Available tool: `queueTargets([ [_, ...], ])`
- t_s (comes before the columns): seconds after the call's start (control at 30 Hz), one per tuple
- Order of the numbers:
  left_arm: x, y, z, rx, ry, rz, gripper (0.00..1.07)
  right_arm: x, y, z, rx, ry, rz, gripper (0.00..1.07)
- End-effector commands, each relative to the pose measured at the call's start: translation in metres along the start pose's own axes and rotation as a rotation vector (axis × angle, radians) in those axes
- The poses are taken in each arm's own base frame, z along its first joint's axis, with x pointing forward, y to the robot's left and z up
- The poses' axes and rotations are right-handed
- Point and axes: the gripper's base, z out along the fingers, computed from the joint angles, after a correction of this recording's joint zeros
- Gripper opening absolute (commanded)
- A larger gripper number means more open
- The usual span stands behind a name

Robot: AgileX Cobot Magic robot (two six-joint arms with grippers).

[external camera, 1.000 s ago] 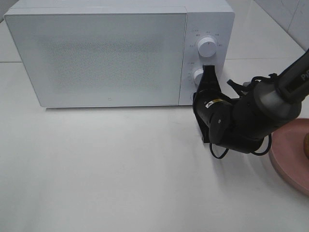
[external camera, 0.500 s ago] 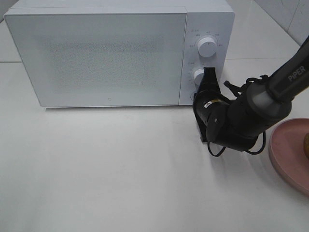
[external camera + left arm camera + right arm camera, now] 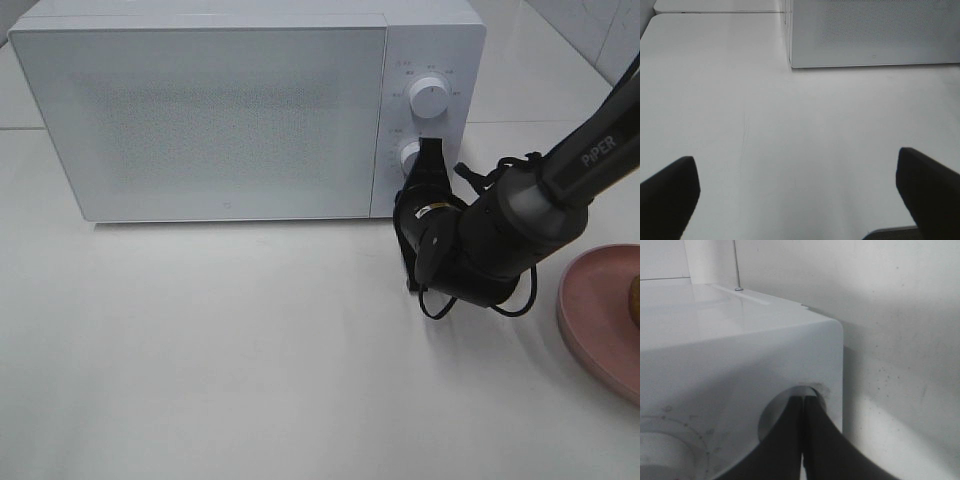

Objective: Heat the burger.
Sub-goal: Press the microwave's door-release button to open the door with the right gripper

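The white microwave [image 3: 230, 110] stands at the back of the table with its door closed. My right gripper [image 3: 432, 150] is shut, with nothing between its fingers. Its tips rest against the control panel just below the lower knob [image 3: 410, 155]. In the right wrist view the closed fingertips [image 3: 803, 405] press into a round recess at the bottom corner of the microwave [image 3: 740, 355]. Of the burger [image 3: 635, 300] only a brown sliver shows, at the right edge of the exterior view on the pink plate [image 3: 590, 310]. My left gripper [image 3: 800, 195] hangs open over bare table.
The upper knob [image 3: 431, 96] sits above the lower one on the panel. The right arm and its cable loop [image 3: 480, 250] lie between the microwave and the plate. The left wrist view shows the microwave's front corner [image 3: 791, 60] ahead.
My right arm has shifted a little to the left, closer to the microwave panel, uncovering more of the pink plate. The gripper stays shut at the panel.
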Motion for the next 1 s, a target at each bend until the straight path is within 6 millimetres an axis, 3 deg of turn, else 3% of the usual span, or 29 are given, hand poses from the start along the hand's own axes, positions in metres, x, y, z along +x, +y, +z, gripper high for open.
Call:
queueTargets([
  [0.03, 0.000, 0.000, 0.000, 0.000, -0.001, -0.005, 1.01, 0.004, 0.028, 0.005, -0.173, -0.007, 0.004, 0.00],
  [0.23, 0.000, 0.000, 0.000, 0.000, -0.001, -0.005, 1.01, 0.007, 0.046, 0.010, -0.330, -0.044, 0.026, 0.00],
  [0.43, 0.000, 0.000, 0.000, 0.000, -0.001, -0.005, 1.01, 0.012, 0.052, 0.022, -0.387, -0.040, 0.040, 0.00],
  [1.0, 0.000, 0.000, 0.000, 0.000, -0.001, -0.005, 1.01, 0.014, 0.047, 0.025, -0.321, -0.026, 0.031, 0.00],
])
